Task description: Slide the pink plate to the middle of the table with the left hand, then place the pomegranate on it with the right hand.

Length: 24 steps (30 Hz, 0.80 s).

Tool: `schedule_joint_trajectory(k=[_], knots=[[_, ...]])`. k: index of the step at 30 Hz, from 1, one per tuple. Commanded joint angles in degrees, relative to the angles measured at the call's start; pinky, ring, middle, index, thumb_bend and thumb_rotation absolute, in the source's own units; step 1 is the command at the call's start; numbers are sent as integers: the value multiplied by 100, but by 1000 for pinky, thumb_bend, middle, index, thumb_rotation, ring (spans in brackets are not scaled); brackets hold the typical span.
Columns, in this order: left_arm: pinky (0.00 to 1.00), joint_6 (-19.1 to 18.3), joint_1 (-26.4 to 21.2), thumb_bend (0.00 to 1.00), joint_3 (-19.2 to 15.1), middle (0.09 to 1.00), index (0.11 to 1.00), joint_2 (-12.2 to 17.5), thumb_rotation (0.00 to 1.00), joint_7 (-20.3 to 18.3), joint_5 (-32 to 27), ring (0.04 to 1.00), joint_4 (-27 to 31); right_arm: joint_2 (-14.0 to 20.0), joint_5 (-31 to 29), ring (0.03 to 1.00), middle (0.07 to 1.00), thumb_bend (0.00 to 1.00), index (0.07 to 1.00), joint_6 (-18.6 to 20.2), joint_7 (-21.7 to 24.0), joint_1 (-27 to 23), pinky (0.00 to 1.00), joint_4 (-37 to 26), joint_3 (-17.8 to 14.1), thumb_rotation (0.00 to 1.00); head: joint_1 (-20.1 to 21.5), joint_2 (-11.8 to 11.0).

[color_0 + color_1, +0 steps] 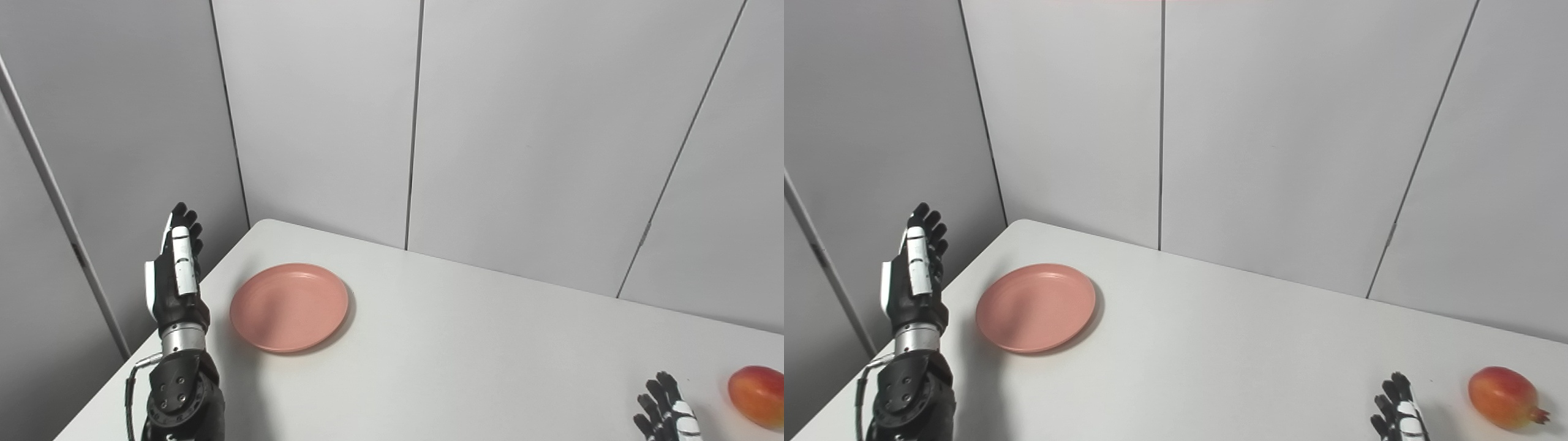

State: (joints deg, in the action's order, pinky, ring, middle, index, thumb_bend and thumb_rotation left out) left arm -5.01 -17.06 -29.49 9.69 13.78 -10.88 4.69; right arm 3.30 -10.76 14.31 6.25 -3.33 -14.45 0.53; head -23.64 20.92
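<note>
From the left eye view, a pink plate [289, 307] sits empty near the left end of a white surface [465, 367]. The left hand [176, 272] stands upright just beside it at the surface's edge, not touching, fingers [184, 223] straight and holding nothing. A pomegranate [757, 395] is cut off at the far right.

From the right eye view, the pomegranate [1504, 397] lies whole near the right edge. The right hand [1399, 413] waits just beside it, fingers spread and empty.

The slide seems not yet begun; next, the left hand must press the plate's rim and push rightward. No writing or labels are visible.
</note>
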Motion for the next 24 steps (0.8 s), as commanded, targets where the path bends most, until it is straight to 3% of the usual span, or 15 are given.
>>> schedule_joint_trajectory(k=[1,12,24], knots=[[978,153,-128,398,-20,946,914,186,1000,-41,-143,951,14,30,-54,1000,1000,120,1000,0,31,-134,1000,-188,-32,1000,0,14],[986,167,12,371,-14,969,934,279,1000,-316,-789,975,-245,56,-114,1000,1000,121,1000,3,35,-138,1000,-208,-39,1000,-6,55],[987,113,-68,359,67,968,951,401,1000,-412,-967,973,-886,65,-102,1000,1000,127,1000,53,29,-121,1000,-277,-29,1000,-13,95]])
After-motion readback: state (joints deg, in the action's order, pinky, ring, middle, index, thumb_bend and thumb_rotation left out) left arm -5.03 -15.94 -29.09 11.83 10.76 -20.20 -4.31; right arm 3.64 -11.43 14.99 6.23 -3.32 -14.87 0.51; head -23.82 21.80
